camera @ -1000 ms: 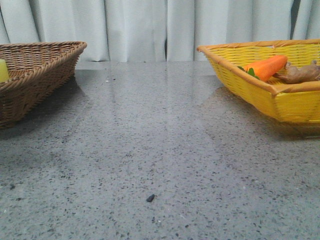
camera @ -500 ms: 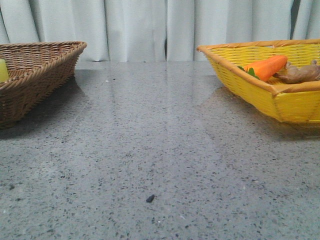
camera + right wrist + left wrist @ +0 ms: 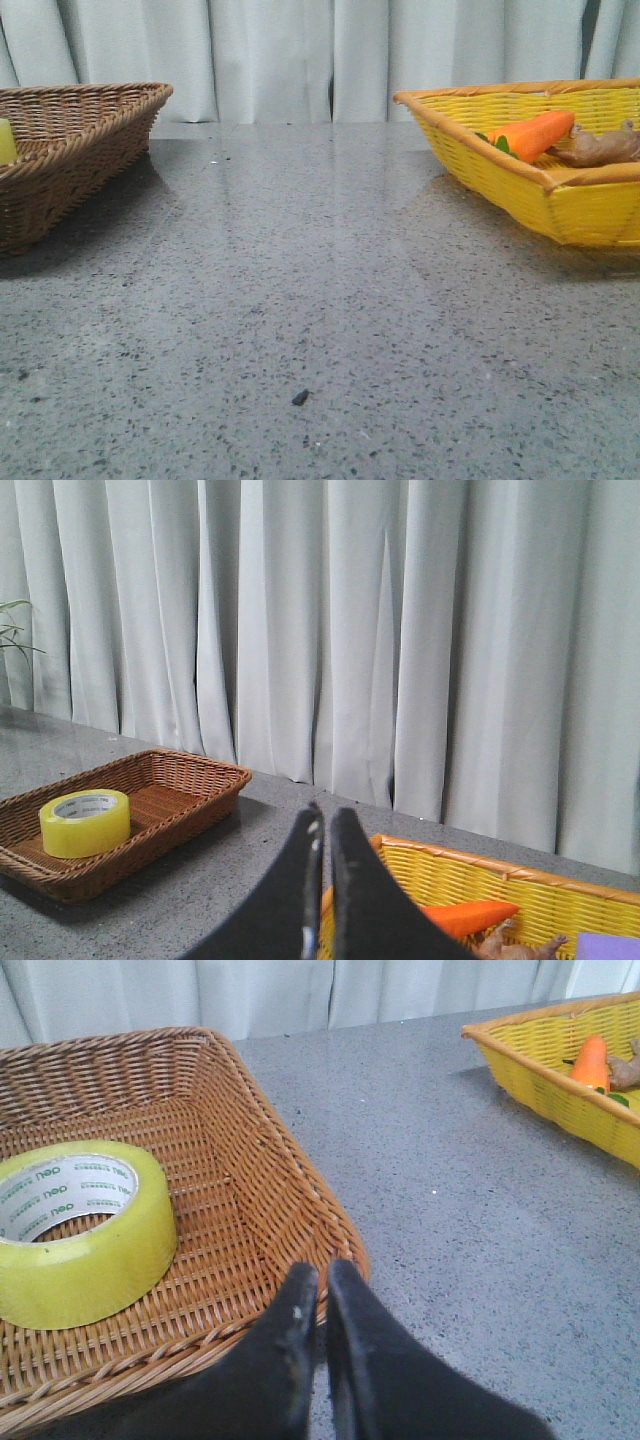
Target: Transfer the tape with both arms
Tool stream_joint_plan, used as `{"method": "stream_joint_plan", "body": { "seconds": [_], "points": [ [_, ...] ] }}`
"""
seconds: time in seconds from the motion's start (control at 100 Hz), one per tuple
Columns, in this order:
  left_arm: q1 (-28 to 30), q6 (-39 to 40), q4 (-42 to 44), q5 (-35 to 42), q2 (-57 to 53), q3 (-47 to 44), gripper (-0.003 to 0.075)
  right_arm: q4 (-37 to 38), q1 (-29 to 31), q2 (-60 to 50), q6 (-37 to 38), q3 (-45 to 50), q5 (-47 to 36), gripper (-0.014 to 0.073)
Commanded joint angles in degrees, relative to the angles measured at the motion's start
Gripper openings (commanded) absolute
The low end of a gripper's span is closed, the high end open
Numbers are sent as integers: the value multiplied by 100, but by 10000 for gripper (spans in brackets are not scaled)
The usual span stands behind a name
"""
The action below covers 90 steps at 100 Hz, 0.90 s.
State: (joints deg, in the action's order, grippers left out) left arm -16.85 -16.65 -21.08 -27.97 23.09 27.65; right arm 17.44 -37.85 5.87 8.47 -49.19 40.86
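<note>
Tape, a fat shiny yellow roll with a white middle and green letters, lies flat in the brown woven wicker basket on the left. The black left gripper hangs over the basket's near corner, beside the roll and not touching it, fingers pressed together. Grey speckled stone table stretches across. The black right gripper is pinched closed too, above the yellow wicker basket holding a smooth orange carrot.
</note>
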Motion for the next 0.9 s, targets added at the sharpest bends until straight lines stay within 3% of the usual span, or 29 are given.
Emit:
{"method": "stream_joint_plan", "body": {
  "seconds": [0.0,0.13,0.38,0.58,0.89],
  "points": [
    [-34,52,-76,562,13,50,-21,147,24,119,7,-102,-470,-73],
    [-34,52,-40,1003,-342,-313,-21,147,24,119,7,-102,-470,-73],
    [5,145,1043,2454,-1948,-1961,-21,147,24,119,7,-102,-470,-73],
    [494,1797,1840,2144,-2468,-2697,-21,147,24,119,7,-102,-459,-73],
    [581,1857,2055,1255,-2501,-2832,-21,147,24,119,7,-102,-459,-73]
  ]
}}
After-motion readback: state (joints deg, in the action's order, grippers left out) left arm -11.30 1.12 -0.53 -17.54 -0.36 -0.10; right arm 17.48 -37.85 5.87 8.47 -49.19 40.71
